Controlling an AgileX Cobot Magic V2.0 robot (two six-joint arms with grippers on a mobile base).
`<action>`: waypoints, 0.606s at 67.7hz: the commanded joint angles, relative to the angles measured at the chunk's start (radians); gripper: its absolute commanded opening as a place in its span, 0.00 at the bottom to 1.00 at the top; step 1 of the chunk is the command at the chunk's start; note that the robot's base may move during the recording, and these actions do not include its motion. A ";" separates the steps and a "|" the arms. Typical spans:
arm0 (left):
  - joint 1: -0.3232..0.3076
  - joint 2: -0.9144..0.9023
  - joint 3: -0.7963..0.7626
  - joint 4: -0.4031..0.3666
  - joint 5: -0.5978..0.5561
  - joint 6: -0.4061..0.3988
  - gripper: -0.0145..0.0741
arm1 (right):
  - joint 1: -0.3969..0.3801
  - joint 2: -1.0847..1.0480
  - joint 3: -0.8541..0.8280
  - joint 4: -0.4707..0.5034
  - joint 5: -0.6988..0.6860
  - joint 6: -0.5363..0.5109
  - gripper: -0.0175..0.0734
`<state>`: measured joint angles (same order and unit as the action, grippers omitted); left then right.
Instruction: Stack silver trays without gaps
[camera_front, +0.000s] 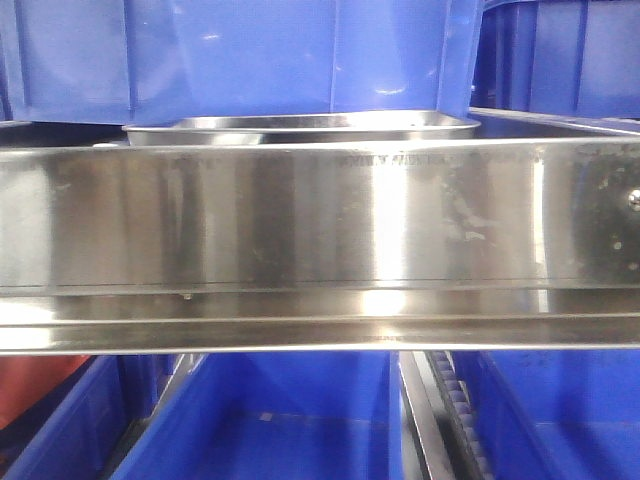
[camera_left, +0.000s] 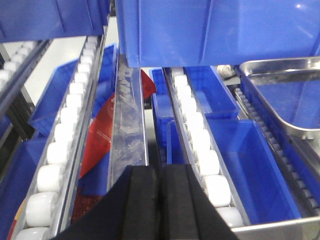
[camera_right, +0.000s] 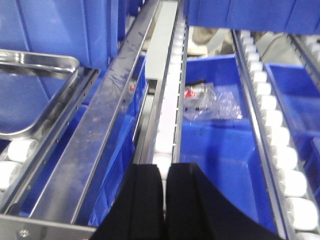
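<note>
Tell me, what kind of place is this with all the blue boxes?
Most likely a warehouse or factory storage rack. Rows of blue plastic bins fill the shelves, tracks of white rollers run between them so loads can slide, and a silver tray sits behind a brushed-steel shelf rail.

No readable text, rail stamp (camera_front: 400, 160) illegible

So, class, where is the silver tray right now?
In the front view, the silver tray sits centre, behind the steel shelf rail, beneath a blue bin.
</note>
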<state>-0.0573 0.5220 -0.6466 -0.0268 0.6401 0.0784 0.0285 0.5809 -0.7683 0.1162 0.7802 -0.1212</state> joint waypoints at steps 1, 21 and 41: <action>-0.006 0.022 -0.005 -0.013 -0.081 -0.003 0.16 | 0.004 0.024 -0.012 0.006 -0.043 0.003 0.17; -0.006 0.297 -0.146 -0.066 0.015 -0.005 0.15 | 0.006 0.262 -0.136 0.022 0.051 0.027 0.20; -0.114 0.590 -0.404 0.133 0.061 -0.290 0.15 | 0.230 0.571 -0.333 -0.235 0.076 0.430 0.20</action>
<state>-0.1158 1.0631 -1.0013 0.0260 0.6866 -0.1031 0.1899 1.0877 -1.0618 0.0087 0.8452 0.1652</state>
